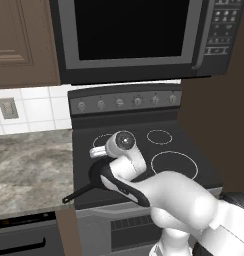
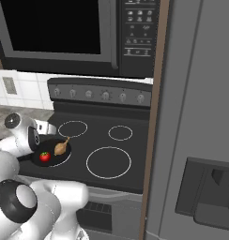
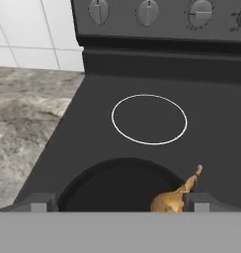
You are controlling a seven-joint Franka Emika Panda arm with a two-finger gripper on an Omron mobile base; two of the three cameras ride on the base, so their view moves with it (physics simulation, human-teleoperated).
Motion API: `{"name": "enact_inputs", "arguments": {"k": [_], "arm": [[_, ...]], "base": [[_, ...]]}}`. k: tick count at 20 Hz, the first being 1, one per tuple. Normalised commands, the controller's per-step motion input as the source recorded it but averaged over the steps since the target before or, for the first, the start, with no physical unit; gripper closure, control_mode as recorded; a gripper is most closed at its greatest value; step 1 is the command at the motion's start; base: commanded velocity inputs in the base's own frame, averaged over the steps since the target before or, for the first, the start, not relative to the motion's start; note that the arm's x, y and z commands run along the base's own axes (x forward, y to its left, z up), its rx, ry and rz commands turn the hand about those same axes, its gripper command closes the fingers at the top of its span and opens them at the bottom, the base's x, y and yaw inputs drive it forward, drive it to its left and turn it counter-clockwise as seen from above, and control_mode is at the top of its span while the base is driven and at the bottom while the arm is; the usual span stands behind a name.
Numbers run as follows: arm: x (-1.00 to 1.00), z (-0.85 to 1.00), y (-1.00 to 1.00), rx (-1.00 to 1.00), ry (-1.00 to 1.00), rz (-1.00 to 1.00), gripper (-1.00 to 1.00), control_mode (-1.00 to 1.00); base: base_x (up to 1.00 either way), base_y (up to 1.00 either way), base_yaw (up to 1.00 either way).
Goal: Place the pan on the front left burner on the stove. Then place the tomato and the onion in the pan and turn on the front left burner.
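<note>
Sitting on the near left part of the black glass-top stove (image 2: 135, 140), a flat, round, matte black frying pan (image 2: 50, 161) covers the front left burner, its thin handle (image 1: 76, 194) reaching out toward the marbled grey counter (image 1: 29, 165) on the left. Inside the pan, a small bright red tomato (image 2: 44, 156) lies to the left and a tan-brown onion with a pointed tip (image 2: 61, 147) lies just beside it, on the right. Above the pan's near edge hangs the robot's two-finger gripper (image 3: 120, 202), fingers spread wide and holding nothing. Farther right on the glass are two more white burner rings, and round knobs (image 2: 104, 95) line the dark grey back panel.
</note>
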Motion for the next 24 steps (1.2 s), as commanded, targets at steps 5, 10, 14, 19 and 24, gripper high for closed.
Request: {"name": "enact_inputs", "arguments": {"k": [5,10,14,19,24], "arm": [[0.43,0.3,0.1,0.0,-0.01,0.0,-1.0,-1.0],[0.29,0.26,0.21,0.0,0.0,0.0,-1.0,-1.0],[0.32,0.11,0.24,0.0,0.0,0.0,-1.0,-1.0],[0.37,0.15,0.1,0.0,-0.01,0.0,-1.0,-1.0],[0.28,0.13,0.0,0.0,-0.02,0.0,-1.0,-1.0]], "base": [[0.0,0.0,0.0],[0.0,0.0,0.0],[0.0,0.0,0.0],[0.0,0.0,0.0],[0.0,0.0,0.0]]}}
